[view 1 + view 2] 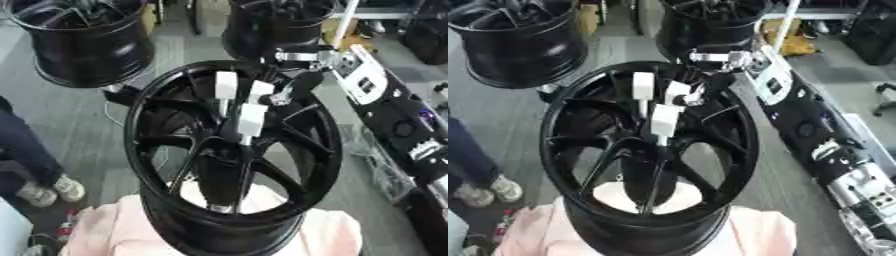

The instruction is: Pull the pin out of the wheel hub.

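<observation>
Three wheels: we count one glossy black wheel hub (232,155) in front and two more black rims behind it, one at far left (83,40), one at far middle (710,27).
Wheel hub: it lies face up on a pale pink cloth (332,235), its thin curved spokes running in to a dark centre.
Pins: we see three white, blocky pieces at the hub's centre, an upper left one (226,85), an upper right one (261,91) and a lower one (252,120), each on a slim stem.
Right hand: our right hand (697,95) comes in over the upper right rim, its black fingers bent round the upper right white piece.
Right arm: black casing with silver joints and a white panel (767,75) runs down the right side; its markings are too small to read.
Left hand: we cannot find it in either view.
Floor: grey and matte, with a person's dark trouser leg (22,145) and pale shoes (54,190) at left, clear of the hub.
</observation>
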`<control>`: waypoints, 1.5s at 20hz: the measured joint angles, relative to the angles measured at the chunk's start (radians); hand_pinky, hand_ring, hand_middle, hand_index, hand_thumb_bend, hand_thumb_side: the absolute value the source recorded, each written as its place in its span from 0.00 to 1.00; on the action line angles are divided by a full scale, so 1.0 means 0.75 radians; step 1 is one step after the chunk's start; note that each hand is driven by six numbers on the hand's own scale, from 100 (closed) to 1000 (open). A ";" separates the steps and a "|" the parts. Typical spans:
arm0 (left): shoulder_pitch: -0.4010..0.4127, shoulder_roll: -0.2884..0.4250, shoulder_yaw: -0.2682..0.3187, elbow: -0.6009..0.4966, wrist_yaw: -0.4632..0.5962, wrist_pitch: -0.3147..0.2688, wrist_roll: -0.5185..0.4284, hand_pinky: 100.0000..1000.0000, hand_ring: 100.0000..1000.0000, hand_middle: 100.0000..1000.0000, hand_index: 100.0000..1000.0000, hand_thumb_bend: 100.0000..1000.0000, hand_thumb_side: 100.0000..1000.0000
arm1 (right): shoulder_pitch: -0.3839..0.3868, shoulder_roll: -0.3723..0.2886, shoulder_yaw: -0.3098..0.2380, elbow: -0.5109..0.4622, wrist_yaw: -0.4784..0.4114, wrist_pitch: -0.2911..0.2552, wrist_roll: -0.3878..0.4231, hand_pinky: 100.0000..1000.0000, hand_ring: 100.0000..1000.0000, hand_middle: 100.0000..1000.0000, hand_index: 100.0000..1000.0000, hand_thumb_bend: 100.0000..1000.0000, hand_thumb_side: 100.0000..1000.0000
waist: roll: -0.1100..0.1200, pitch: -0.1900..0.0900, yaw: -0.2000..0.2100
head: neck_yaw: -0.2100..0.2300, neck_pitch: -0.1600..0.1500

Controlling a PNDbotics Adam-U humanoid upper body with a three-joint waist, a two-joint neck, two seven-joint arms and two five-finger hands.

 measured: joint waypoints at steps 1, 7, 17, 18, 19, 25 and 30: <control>0.000 0.000 0.000 0.000 0.000 0.000 0.000 0.66 0.57 0.55 0.62 0.00 0.84 | 0.000 0.001 0.000 0.002 0.007 -0.002 -0.002 0.73 0.71 0.74 0.84 0.30 0.34 | 0.000 0.000 0.000 | 0.000 0.000; 0.000 0.000 0.000 0.000 0.000 0.000 0.000 0.66 0.57 0.55 0.62 0.00 0.84 | 0.000 0.001 0.000 0.010 0.043 -0.009 -0.009 0.70 0.68 0.71 0.81 0.28 0.32 | 0.000 0.000 0.000 | 0.000 0.000; 0.000 0.000 0.000 0.000 0.000 0.000 0.000 0.66 0.57 0.55 0.62 0.00 0.84 | 0.000 0.010 -0.001 0.011 0.100 -0.017 -0.017 0.58 0.55 0.57 0.68 0.25 0.28 | 0.000 0.000 0.000 | 0.000 0.000; 0.000 0.000 0.000 0.000 0.000 0.001 -0.001 0.66 0.57 0.55 0.62 0.00 0.84 | 0.000 0.010 -0.001 0.011 0.100 -0.017 -0.017 0.54 0.50 0.51 0.62 0.23 0.27 | 0.000 0.000 0.000 | 0.000 0.000; 0.000 0.000 0.000 0.000 0.000 0.001 -0.001 0.66 0.57 0.55 0.62 0.00 0.84 | 0.000 0.010 -0.003 0.010 0.100 -0.017 -0.017 0.54 0.50 0.51 0.62 0.23 0.27 | 0.000 0.000 0.000 | 0.000 0.000; 0.000 0.000 0.000 0.000 0.000 0.001 -0.001 0.66 0.57 0.55 0.62 0.00 0.84 | 0.000 0.010 -0.008 0.004 0.068 -0.026 -0.026 0.46 0.39 0.39 0.48 0.18 0.23 | 0.000 0.000 0.000 | 0.000 0.000; 0.000 0.000 0.000 0.000 0.000 0.001 -0.001 0.66 0.57 0.55 0.62 0.00 0.84 | 0.000 0.010 -0.009 -0.016 0.015 -0.047 -0.047 0.40 0.33 0.33 0.42 0.15 0.20 | -0.001 0.000 0.000 | 0.000 0.000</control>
